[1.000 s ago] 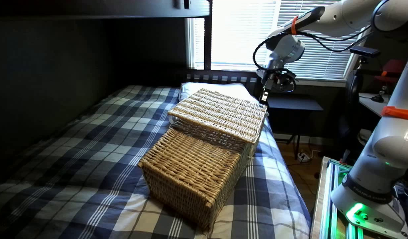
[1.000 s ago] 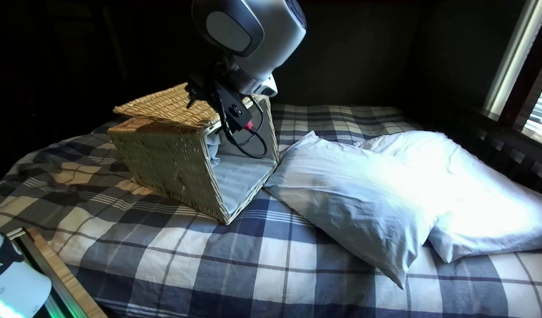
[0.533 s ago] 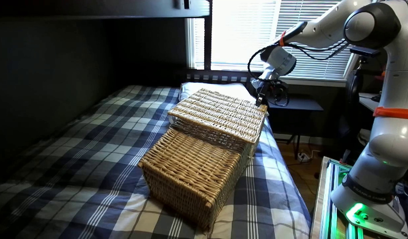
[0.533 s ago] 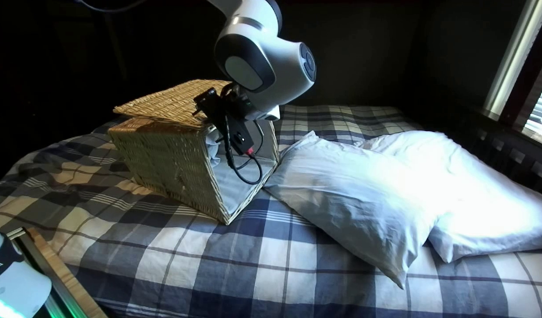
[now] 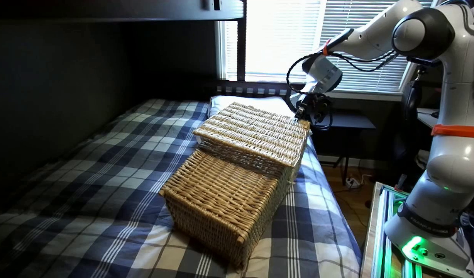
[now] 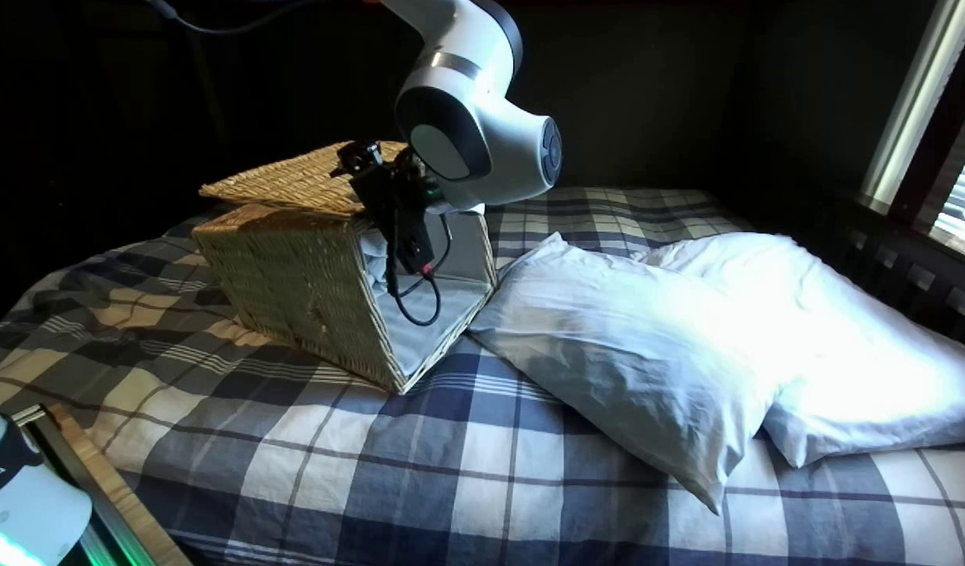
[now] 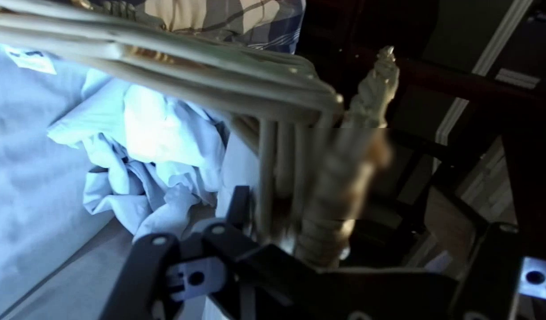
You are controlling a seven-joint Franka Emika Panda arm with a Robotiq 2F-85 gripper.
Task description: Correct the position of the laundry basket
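The tan wicker laundry basket (image 5: 221,185) lies on its side on the bed; its opening faces the pillows (image 6: 435,330). Its lid (image 5: 256,133) is folded back over the upper side. The wrist view shows the braided rim (image 7: 202,75), the lid edge (image 7: 375,89) and the bunched pale liner (image 7: 162,129) inside. My gripper (image 7: 366,222) is open at the basket's upper near corner, also in an exterior view (image 5: 298,115). One finger (image 7: 239,202) is on the liner side; rim and lid edge stand between the jaws. The other fingertip is lost in dark.
Two white pillows (image 6: 608,354) lie beside the opening, one touching the basket. A plaid cover (image 5: 125,173) spreads over the bed. The upper bunk (image 5: 117,9) hangs above. A dark side table (image 5: 343,119) stands past the bed's edge.
My gripper has moved level and inward to the rim. In the last half second the basket and lid have shifted very slightly away from the arm.
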